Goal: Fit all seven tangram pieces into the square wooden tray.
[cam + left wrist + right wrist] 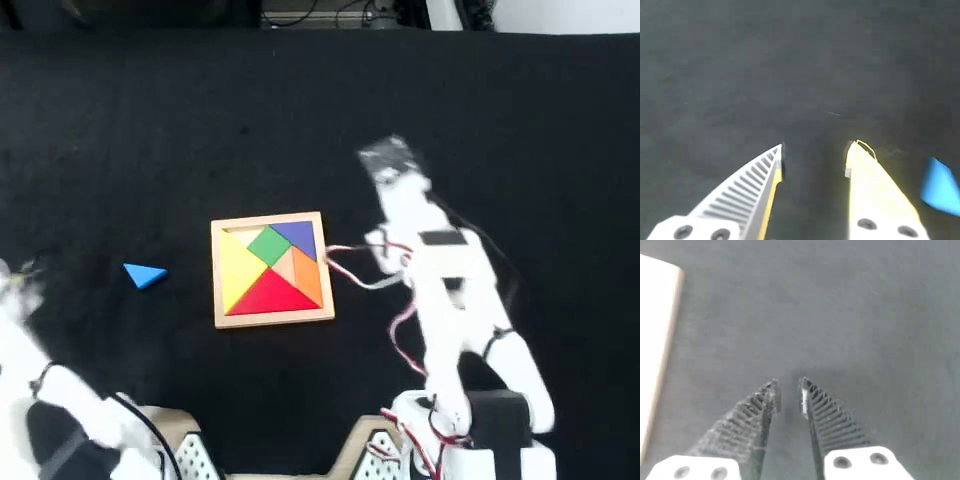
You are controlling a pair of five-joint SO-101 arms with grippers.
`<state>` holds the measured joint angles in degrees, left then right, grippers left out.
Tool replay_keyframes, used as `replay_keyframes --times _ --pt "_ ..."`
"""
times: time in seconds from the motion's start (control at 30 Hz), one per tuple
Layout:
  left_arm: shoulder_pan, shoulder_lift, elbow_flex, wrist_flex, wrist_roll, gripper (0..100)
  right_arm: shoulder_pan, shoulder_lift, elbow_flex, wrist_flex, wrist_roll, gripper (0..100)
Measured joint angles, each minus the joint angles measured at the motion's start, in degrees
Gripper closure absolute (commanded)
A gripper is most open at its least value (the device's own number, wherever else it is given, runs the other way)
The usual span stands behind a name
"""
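Observation:
The square wooden tray (327, 285) lies mid-table and holds yellow, green, blue, orange, tan and red pieces; a strip of bare wood shows at its far left corner. A small blue triangle (146, 275) lies on the black cloth to the left of the tray. It also appears as the blue triangle (940, 187) just off to one side of my left gripper (815, 152), which is open and empty above the cloth. My right gripper (788, 390) hovers over the cloth beyond the tray's right side, its fingers slightly apart with nothing between them. The tray's edge (657, 335) shows beside it.
Black cloth covers the whole table. The right arm (450, 290) with its loose wires stretches from the near edge toward the back, just right of the tray. The left arm (40, 380) sits at the near left corner.

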<state>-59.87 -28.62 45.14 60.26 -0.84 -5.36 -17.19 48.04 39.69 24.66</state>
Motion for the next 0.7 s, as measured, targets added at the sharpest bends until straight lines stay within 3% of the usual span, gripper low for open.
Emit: replay_keyframes --times 0.2,0.33,0.47,0.63,0.7 --pt "-16.88 5.98 9.23 -9.58 -9.05 79 -19.08 7.30 -25.49 19.16 -3.87 91.3" --pt "-25.41 11.16 11.87 -13.54 -11.60 79 -30.24 18.11 -40.53 24.79 -6.33 91.3" --pt "-26.55 14.51 10.73 -13.98 -13.98 79 -38.68 31.03 -52.66 25.41 -6.68 89.2" --pt "-26.55 16.09 10.90 -14.24 -14.59 79 -44.04 46.86 -68.75 27.25 -6.68 73.4" --pt "-26.55 16.09 11.16 -14.24 -14.59 79 -44.66 52.92 -75.43 29.45 -6.68 71.9"
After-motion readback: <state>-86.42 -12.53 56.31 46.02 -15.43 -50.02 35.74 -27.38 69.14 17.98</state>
